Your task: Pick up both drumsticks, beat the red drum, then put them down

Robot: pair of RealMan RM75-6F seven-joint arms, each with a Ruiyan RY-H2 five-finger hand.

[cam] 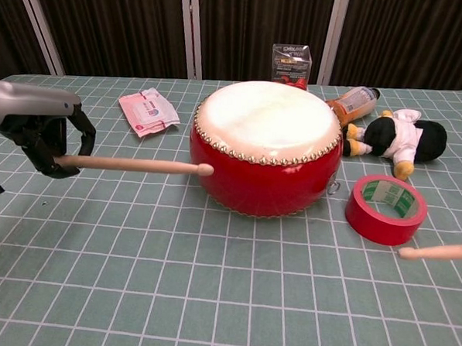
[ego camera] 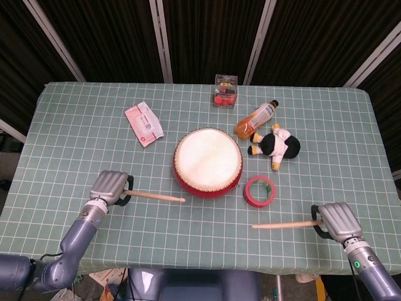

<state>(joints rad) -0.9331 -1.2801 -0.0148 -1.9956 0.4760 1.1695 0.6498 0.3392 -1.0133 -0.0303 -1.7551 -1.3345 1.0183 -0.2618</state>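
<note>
The red drum [ego camera: 208,162] [cam: 265,148] with its pale skin stands mid-table. My left hand [ego camera: 109,187] [cam: 41,128] grips one wooden drumstick [ego camera: 156,196] [cam: 134,166] that lies level, low over the cloth, its tip just short of the drum's left side. My right hand [ego camera: 334,219] holds the other drumstick [ego camera: 282,224] [cam: 438,251] at the front right, pointing left below the tape roll. In the chest view only that stick's tip shows; the right hand is out of frame there.
A red tape roll [ego camera: 259,190] [cam: 386,208] lies right of the drum. Behind it are a plush toy [ego camera: 276,145] [cam: 395,138], an orange bottle [ego camera: 255,117], a clear box [ego camera: 225,91] and a wipes packet [ego camera: 144,123] [cam: 147,110]. The table's front edge [ego camera: 200,266] is near both hands.
</note>
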